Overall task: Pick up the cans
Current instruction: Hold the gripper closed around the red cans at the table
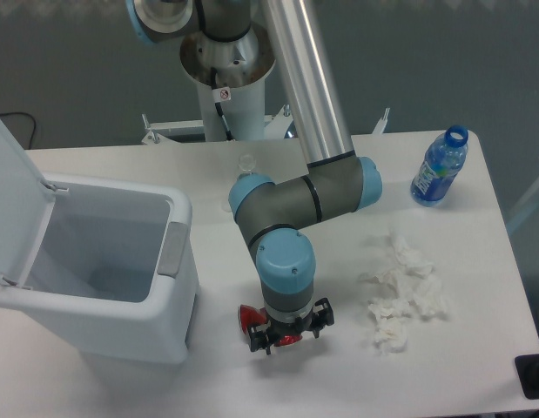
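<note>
The crushed red can [250, 319] lies on the white table [121, 387], near the front and just right of the bin. Only its left lobe and a red sliver under the tool show. My gripper [288, 338] points straight down right over the can, and its black body covers most of it. The fingertips show below the wrist; they are open, not closed on the can. The can rests on the table and is not lifted.
A white bin [104, 270] with its lid raised stands at the left, close to the gripper. Several white tissue wads [405, 292] lie to the right. A blue-labelled plastic bottle [440, 167] stands at the back right. A clear bottle top [245, 162] peeks out behind the arm.
</note>
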{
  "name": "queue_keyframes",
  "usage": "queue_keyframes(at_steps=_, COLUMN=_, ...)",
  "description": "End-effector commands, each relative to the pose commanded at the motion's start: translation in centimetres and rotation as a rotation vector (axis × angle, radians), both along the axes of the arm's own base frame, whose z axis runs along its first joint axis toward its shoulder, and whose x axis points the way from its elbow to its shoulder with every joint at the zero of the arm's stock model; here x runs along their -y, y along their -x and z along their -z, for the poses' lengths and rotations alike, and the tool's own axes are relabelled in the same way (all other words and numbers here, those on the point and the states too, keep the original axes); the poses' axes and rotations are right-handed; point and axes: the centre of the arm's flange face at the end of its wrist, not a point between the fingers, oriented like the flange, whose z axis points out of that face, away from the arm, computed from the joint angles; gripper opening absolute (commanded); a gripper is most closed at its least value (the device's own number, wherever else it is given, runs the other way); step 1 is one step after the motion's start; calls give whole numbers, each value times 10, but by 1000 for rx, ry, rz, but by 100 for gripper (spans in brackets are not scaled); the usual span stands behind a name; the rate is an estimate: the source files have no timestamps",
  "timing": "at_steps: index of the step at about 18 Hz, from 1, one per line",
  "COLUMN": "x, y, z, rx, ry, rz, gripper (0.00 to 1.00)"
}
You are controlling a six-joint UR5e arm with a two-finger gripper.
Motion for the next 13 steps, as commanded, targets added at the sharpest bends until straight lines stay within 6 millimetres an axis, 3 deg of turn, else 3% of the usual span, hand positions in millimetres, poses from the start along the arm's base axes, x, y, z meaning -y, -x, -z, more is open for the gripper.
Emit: queue_keyframes(at_steps=13, x=1, y=1, z=0, rx=-1, ry=4, rz=23, gripper=73)
